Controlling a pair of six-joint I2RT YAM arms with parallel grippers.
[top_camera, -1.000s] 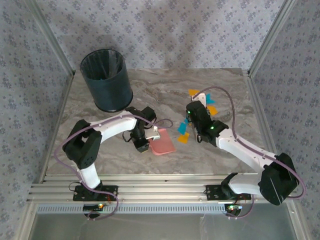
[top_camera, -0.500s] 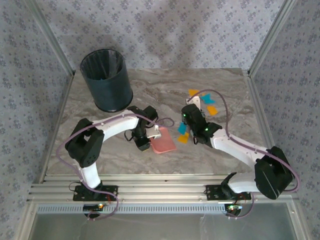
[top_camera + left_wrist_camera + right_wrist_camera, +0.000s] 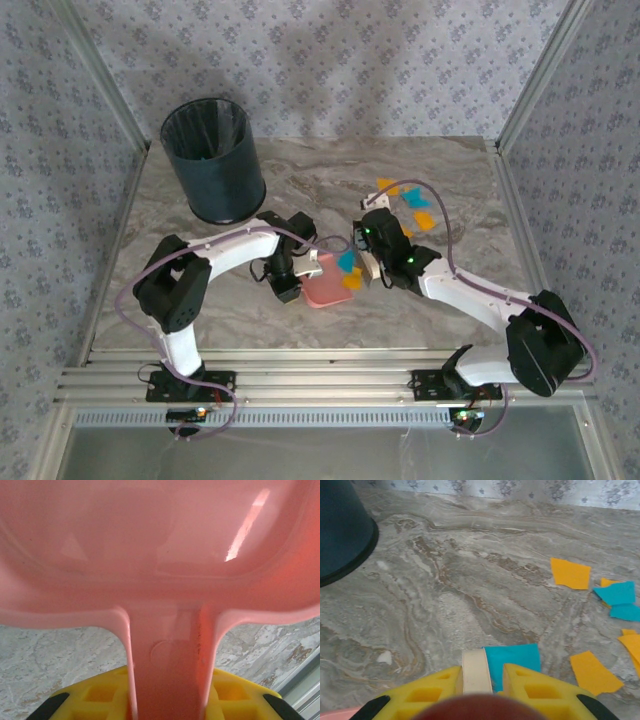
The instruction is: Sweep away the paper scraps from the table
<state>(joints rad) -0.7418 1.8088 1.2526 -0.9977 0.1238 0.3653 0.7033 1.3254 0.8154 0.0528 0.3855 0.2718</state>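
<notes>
My left gripper [image 3: 288,283] [image 3: 170,692] is shut on the handle of the pink dustpan [image 3: 322,288] [image 3: 160,540], which lies flat on the table [image 3: 300,180]. The right gripper [image 3: 368,262] [image 3: 482,676] is shut on a cream brush handle [image 3: 476,672] just right of the pan's mouth. One teal paper scrap [image 3: 347,261] and one orange scrap [image 3: 352,282] lie at the pan's right edge. Several more orange and teal scraps [image 3: 410,198] [image 3: 570,573] are scattered behind the right gripper. Another teal scrap [image 3: 515,656] lies right in front of its fingers.
A dark bin [image 3: 213,160] [image 3: 340,530] with a liner stands at the table's back left. Aluminium frame rails [image 3: 300,375] edge the table, and patterned walls enclose it on three sides.
The right gripper has swept left toward the dustpan, carrying a teal and an orange scrap up to the pan's edge. The left gripper and pan have hardly moved.
</notes>
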